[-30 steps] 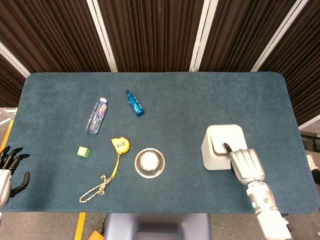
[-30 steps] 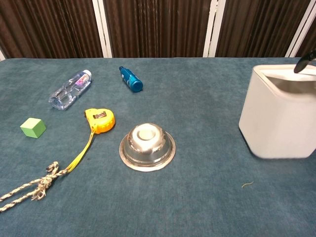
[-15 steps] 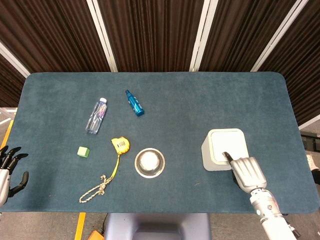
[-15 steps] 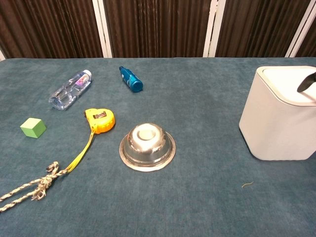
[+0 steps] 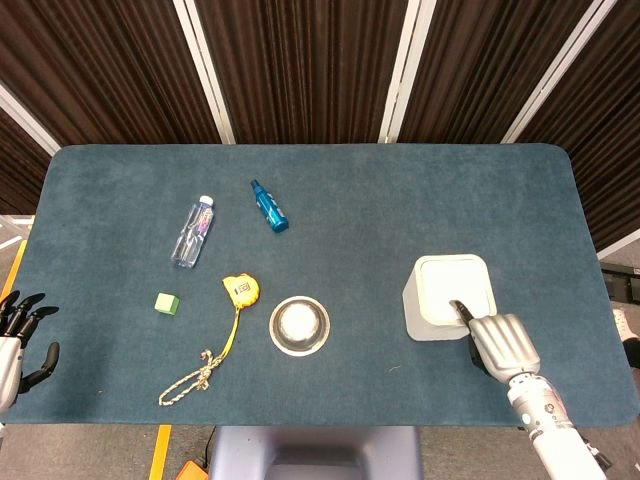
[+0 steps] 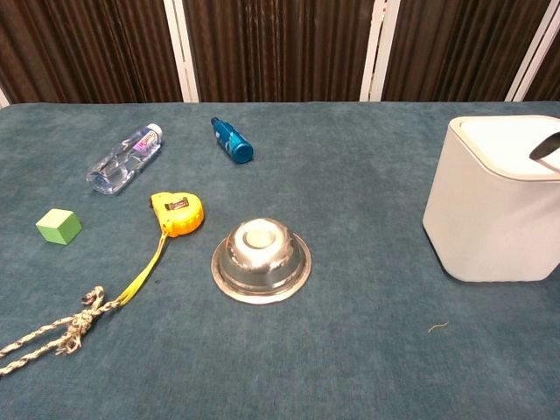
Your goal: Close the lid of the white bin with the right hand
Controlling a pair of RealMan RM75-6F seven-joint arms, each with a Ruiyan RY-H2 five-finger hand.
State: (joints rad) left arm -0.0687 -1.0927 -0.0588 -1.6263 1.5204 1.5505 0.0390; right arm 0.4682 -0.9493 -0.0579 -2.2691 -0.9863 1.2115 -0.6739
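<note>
The white bin (image 5: 449, 297) stands at the right side of the table, its lid (image 5: 455, 285) lying flat and closed on top. My right hand (image 5: 503, 344) hovers at the bin's near right corner, fingers curled in, with one dark fingertip (image 5: 461, 308) stretched onto the lid's near edge. The chest view shows the bin (image 6: 490, 214) at the right border, with only that fingertip (image 6: 544, 146) over the lid. My left hand (image 5: 18, 340) hangs off the table's left edge, fingers spread, holding nothing.
A metal bowl (image 5: 299, 324) sits left of the bin. Further left lie a yellow tape measure (image 5: 239, 289), a knotted rope (image 5: 192, 379), a green cube (image 5: 167, 303), a clear water bottle (image 5: 194, 231) and a blue bottle (image 5: 269, 205).
The lid went from tilted open to flat and closed. My right hand pulled back toward the near edge, its fingertip going down as the lid closed.
</note>
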